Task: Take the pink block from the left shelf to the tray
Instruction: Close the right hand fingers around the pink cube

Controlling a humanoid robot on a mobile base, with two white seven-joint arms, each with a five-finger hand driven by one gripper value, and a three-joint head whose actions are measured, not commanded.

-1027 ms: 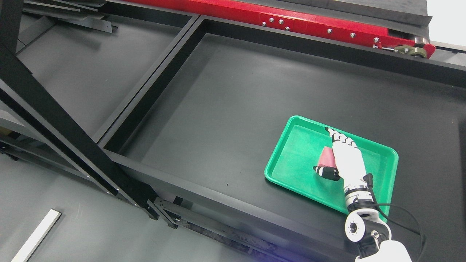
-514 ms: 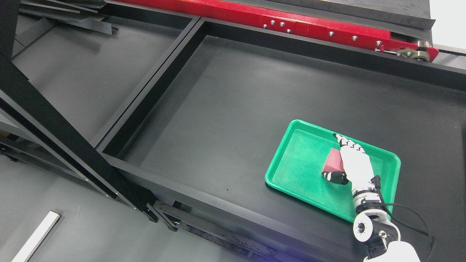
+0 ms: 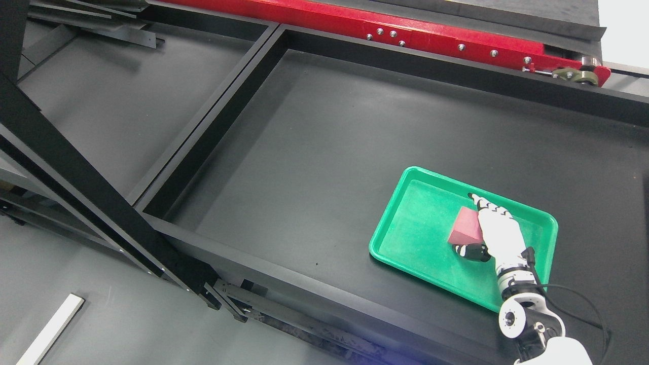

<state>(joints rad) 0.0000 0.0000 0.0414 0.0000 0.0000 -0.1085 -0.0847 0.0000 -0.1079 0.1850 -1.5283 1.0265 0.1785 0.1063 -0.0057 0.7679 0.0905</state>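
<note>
The pink block [image 3: 464,229] lies inside the green tray [image 3: 418,215] on the black shelf surface at the right. My right hand [image 3: 476,224] reaches in from the lower right and sits against the block's right side. Its fingers [image 3: 488,207] are stretched out straight past the block's far edge, and the thumb [image 3: 469,251] lies just below the block's near corner. The fingers are not closed around the block, which rests on the tray floor. My left arm does not show.
The tray sits in a large black shelf bay [image 3: 329,132] with raised walls. A second bay [image 3: 116,96] lies to the left, behind a black diagonal post [image 3: 76,172]. A red beam [image 3: 405,30] runs along the back. The floor holds a white strip [image 3: 50,329].
The camera shifted slightly after the first frame. My right hand has drawn back toward the lower right, uncovering more of the pink block, which now rests on the tray.
</note>
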